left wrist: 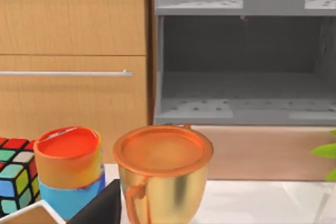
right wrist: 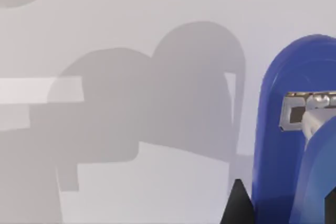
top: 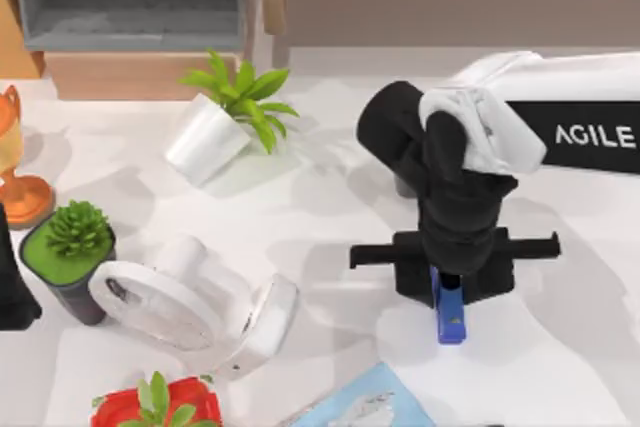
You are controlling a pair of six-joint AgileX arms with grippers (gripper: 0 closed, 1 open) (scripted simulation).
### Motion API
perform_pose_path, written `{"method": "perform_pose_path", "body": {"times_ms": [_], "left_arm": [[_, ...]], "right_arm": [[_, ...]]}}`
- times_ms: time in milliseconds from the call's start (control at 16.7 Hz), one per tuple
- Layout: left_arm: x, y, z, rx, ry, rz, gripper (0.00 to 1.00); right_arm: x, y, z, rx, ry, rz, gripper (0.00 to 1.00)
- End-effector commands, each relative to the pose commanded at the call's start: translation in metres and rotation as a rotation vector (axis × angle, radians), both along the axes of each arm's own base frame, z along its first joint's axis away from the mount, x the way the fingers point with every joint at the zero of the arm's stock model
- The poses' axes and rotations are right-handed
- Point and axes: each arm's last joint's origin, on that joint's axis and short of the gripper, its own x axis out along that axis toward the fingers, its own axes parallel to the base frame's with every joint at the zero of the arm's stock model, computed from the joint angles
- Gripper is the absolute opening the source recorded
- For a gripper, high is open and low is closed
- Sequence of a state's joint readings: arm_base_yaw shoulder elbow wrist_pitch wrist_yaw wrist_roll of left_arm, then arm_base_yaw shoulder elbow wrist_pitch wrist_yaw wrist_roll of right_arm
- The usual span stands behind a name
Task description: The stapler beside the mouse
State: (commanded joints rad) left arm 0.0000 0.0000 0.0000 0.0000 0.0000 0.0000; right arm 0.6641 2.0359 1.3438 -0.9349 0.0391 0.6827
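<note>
The stapler (top: 451, 318) is a narrow bright-blue bar at the table's right of centre, one end poking out from under my right arm. My right gripper (top: 450, 292) points straight down over it. In the right wrist view the stapler (right wrist: 273, 129) stands between two black fingertips (right wrist: 238, 205), and its rounded shadow falls well off to one side on the white table, so it hangs above the surface. I cannot pick out the mouse; a small grey thing (top: 403, 187) peeks from behind the right arm. My left arm (top: 12, 282) stays parked at the far left edge.
A large white object (top: 190, 297) lies left of the stapler. A toppled white pot with a plant (top: 225, 117) lies at the back. A dark potted plant (top: 70, 252), a gold trophy (left wrist: 160, 177), an orange cup (left wrist: 68, 169) and a puzzle cube (left wrist: 13, 179) crowd the left. A blue booklet (top: 365, 402) lies at the front.
</note>
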Motion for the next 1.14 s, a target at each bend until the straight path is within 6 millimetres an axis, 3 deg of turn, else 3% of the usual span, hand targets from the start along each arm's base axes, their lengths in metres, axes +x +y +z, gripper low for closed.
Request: {"method": "perform_pose_path", "body": {"times_ms": [780,1140], "left_arm": [[0.0000,0.0000,0.0000,0.000,0.000,0.000,1.00],[0.0000,0.0000,0.0000,0.000,0.000,0.000,1.00]], "right_arm": [[0.0000,0.0000,0.0000,0.000,0.000,0.000,0.98],[0.0000,0.0000,0.0000,0.000,0.000,0.000,1.00]]}}
